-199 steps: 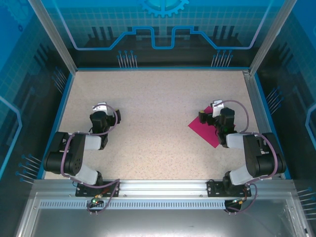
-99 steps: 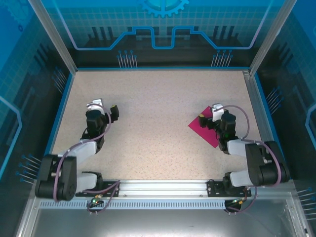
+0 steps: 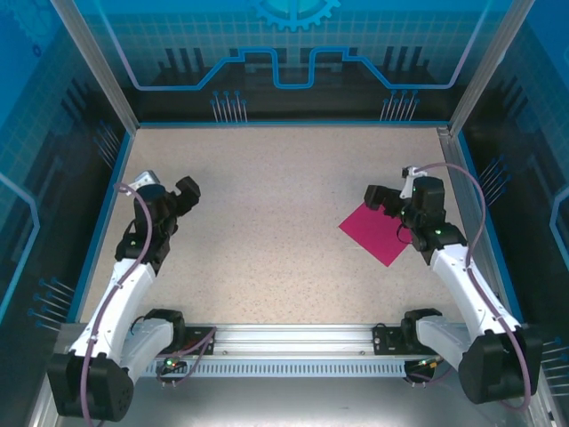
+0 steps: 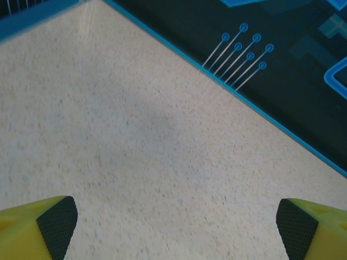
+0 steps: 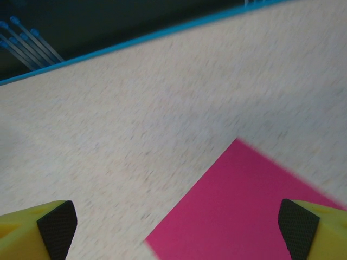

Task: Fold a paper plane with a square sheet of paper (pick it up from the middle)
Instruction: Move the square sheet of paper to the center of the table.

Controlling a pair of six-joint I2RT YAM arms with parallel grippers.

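The pink paper (image 3: 378, 236) lies flat on the counter (image 3: 284, 196). The right jaws hang wide open over its far edge. The left jaws, open too, are far from it.

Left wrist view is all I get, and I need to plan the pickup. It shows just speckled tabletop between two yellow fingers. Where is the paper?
Observer: The square sheet of magenta-pink paper lies flat on the right side of the speckled table, far from the left gripper.
Operator: Is the right gripper on it?
Observer: The right gripper is at the sheet's far corner, open and gripping nothing.
Operator: Any folds made?
Observer: No crease shows; the sheet is a plain flat square.
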